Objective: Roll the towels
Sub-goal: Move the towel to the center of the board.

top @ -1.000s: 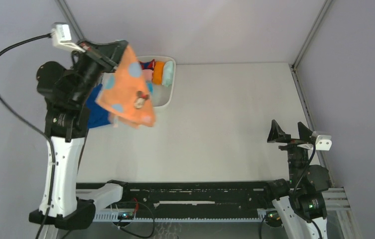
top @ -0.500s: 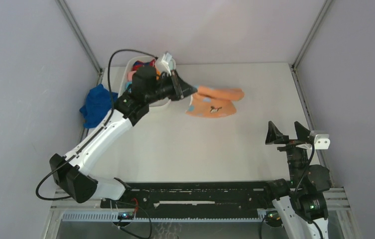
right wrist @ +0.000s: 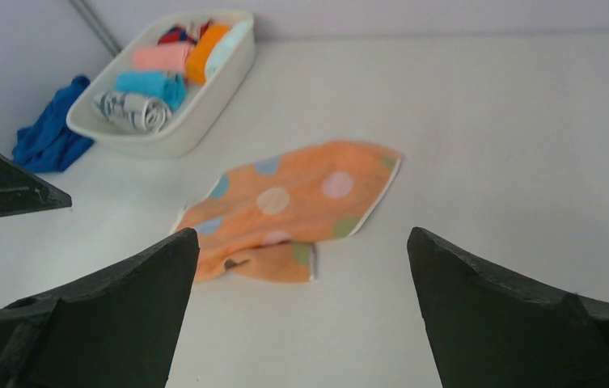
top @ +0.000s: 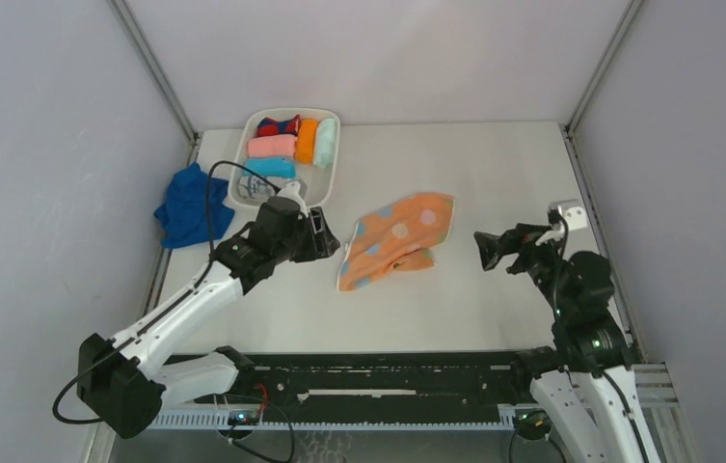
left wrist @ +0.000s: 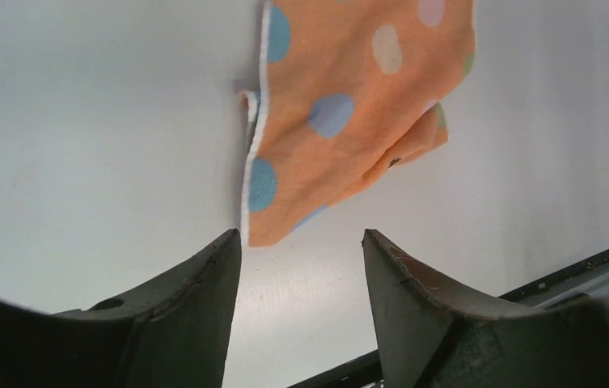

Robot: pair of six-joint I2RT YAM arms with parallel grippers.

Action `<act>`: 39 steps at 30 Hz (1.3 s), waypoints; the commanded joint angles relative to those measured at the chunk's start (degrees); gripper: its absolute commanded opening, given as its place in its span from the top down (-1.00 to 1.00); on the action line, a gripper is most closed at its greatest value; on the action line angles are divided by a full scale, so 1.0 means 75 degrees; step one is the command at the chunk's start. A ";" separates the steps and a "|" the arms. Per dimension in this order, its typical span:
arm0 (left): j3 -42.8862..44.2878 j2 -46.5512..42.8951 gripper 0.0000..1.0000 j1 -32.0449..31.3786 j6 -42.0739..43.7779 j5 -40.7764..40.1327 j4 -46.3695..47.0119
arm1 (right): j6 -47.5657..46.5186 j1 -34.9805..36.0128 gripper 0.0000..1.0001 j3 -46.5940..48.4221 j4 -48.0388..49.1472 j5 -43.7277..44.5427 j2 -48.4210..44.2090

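Towel in peach-orange with blue spots (top: 397, 239) lies on the table (top: 494, 164), its long axis running from near-left to far-right, with one near corner folded under. The left gripper (top: 325, 236) stands just beside its near-left end, jaws apart and empty. The right gripper (top: 494, 249), also spread and empty, is a little farther off.

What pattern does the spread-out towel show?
Orange towel with blue and pale spots; left wrist view best.

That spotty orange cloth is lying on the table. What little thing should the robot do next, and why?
Probably spread the spotted towel flat before rolling: its near corner lies doubled up, not smooth. Both the left gripper and the right gripper are open and empty beside it.
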 commanded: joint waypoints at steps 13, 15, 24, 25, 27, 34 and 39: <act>-0.0223 0.1635 -0.23 -0.0760 -0.0103 0.0168 0.1519 | 0.1086 0.0529 -0.69 0.0641 0.1152 -0.1277 0.5803; 0.0057 0.2051 -0.21 -0.0760 -0.0059 0.0322 0.1532 | 0.1096 0.0519 -0.67 0.0908 0.1520 -0.1194 0.6604; 0.0225 0.2924 -0.05 -0.0760 0.0066 0.0503 0.1623 | 0.1121 0.0813 -0.40 0.2736 0.1543 -0.1942 0.9791; 0.0242 0.3003 -0.04 -0.0750 0.0158 0.0377 0.1512 | 0.1142 0.0864 -0.38 0.2872 0.1509 -0.1998 1.0066; 0.0289 0.3175 -0.02 -0.0676 0.0322 0.0245 0.1298 | 0.1238 0.0950 -0.31 0.3075 0.1360 -0.2132 1.0495; 0.0250 0.3486 0.00 0.0006 0.0548 0.0443 0.1030 | 0.1634 0.1713 -0.15 0.2462 0.0705 -0.1941 1.0530; 0.0643 0.4114 -0.01 0.0518 0.0863 0.0476 0.0844 | 0.2716 0.2932 -0.15 0.1016 0.1395 -0.1907 0.9608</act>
